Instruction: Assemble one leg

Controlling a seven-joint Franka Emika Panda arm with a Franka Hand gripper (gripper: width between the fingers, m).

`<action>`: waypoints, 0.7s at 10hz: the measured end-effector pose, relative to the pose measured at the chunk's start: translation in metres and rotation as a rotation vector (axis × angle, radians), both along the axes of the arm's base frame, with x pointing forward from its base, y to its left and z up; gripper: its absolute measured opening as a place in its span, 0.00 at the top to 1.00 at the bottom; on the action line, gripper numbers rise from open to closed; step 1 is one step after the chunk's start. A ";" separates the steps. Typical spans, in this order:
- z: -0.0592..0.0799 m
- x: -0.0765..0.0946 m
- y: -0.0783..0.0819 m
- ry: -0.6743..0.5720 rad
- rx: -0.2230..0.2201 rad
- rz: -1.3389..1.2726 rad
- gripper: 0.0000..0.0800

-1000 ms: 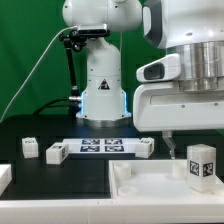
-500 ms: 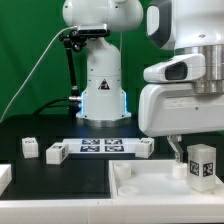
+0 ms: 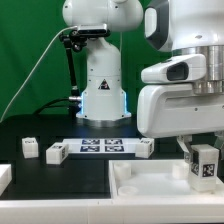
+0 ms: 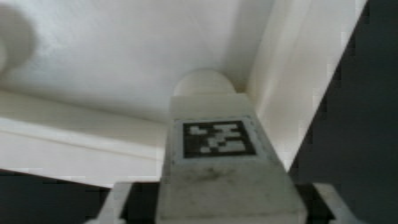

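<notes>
In the exterior view the end effector (image 3: pixel 203 150) is clamped on the upright leg (image 3: pixel 205 170), which stands just below it on the white panel (image 3: pixel 140 180) at that view's right. In the wrist view the leg (image 4: pixel 217 150) sits gripped between the fingers (image 4: pixel 128 205), its tag facing the camera and the white panel behind it.

Low at the near edge of the table (image 3: pixel 60 172), the exterior view faces the far robot base (image 3: pixel 103 88). The wrist view stares closely down at the leg (image 4: pixel 217 135) and white panel (image 4: pixel 125 60), which both views share.
</notes>
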State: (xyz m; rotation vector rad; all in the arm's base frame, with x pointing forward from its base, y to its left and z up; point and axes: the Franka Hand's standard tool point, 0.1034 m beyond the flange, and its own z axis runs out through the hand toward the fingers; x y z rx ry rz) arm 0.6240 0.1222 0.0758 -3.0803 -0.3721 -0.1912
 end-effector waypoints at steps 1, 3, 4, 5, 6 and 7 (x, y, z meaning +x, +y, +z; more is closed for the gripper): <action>0.000 0.000 0.000 0.000 0.000 0.000 0.64; -0.001 0.000 -0.002 0.010 0.044 -0.286 0.64; -0.001 0.000 -0.004 0.018 0.064 -0.438 0.64; -0.001 0.000 -0.004 0.024 0.077 -0.574 0.64; -0.002 0.000 -0.005 0.028 0.087 -0.708 0.64; -0.002 0.000 -0.004 0.029 0.092 -0.822 0.64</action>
